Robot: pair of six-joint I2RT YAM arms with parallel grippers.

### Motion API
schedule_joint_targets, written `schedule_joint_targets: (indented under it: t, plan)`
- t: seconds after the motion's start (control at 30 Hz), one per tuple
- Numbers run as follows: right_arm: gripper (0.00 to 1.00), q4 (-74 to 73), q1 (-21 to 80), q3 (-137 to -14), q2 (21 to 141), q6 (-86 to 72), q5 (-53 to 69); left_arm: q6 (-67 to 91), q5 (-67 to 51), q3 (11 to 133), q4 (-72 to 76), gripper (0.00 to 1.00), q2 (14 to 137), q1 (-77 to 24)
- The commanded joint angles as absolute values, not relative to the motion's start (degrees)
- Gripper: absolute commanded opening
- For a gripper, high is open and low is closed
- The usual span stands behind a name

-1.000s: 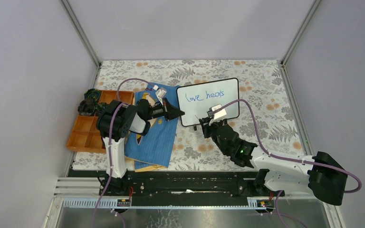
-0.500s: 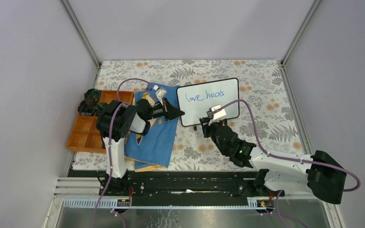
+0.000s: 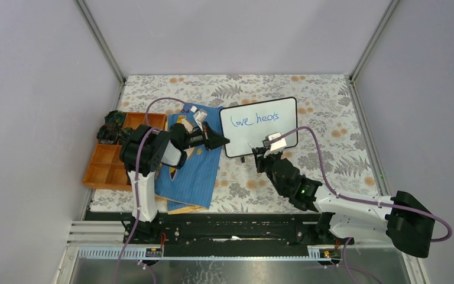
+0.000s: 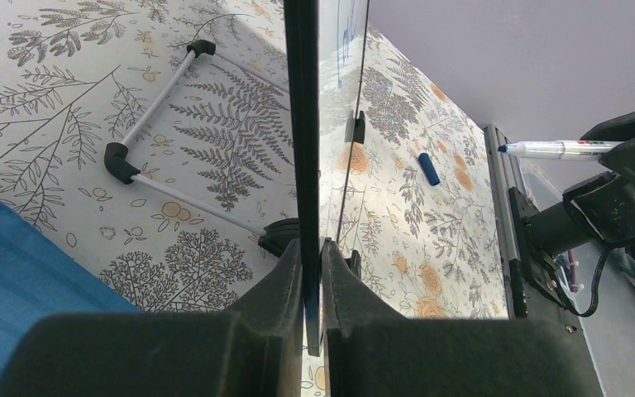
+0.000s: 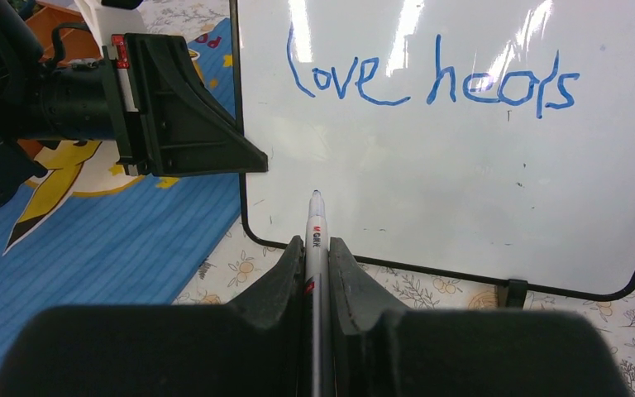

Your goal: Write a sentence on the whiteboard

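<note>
The whiteboard (image 3: 236, 144) stands upright at the table's middle. It also shows in the right wrist view (image 5: 463, 190) and edge-on in the left wrist view (image 4: 302, 124). Blue handwriting (image 3: 254, 120) along its top reads "love heals" in one line (image 5: 430, 78). My left gripper (image 3: 224, 141) is shut on the board's left edge (image 4: 312, 256). My right gripper (image 3: 260, 155) is shut on a white marker (image 5: 315, 227). The marker's tip points at the board's lower left part, below "love". I cannot tell whether it touches the board.
A blue cloth lies left of the board under the left arm. An orange compartment tray (image 3: 109, 160) sits at the far left. A blue marker cap (image 4: 429, 168) lies on the floral tablecloth in front of the board. A metal rail (image 3: 224, 228) runs along the near edge.
My right gripper has shifted slightly to the right with the marker, staying near the board's lower left. The left gripper and board have not moved.
</note>
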State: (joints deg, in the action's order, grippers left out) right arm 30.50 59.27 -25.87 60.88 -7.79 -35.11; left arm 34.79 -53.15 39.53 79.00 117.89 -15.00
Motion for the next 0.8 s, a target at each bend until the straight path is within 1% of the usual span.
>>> schedule_joint_targets:
  t: [0.0,0.2,0.47,0.6,0.67,0.77]
  plan:
    - [0.00,33.07,59.72,-26.34,59.18,-8.02,-37.22,29.18,-50.00,38.84,69.28,0.00,119.93,-14.81]
    - [0.00,31.58,59.74,-27.30,57.15,-7.07,-37.97,29.03,-50.02,39.01,69.08,0.00,119.97,-14.83]
    - [0.00,28.10,59.53,-27.85,44.64,-0.32,-45.78,29.09,-50.01,39.10,68.93,0.00,119.93,-14.84]
    - [0.00,20.06,55.81,-31.23,41.32,-5.49,-47.85,29.09,-49.96,39.11,68.91,0.00,119.97,-14.81]
    - [0.00,15.48,50.06,-33.05,40.97,-10.33,-42.61,29.08,-49.94,39.05,68.87,0.00,119.97,-14.81]
    - [0.00,10.93,42.58,-35.42,43.56,-17.22,-30.75,28.98,-49.86,38.96,68.84,0.00,119.89,-14.85]
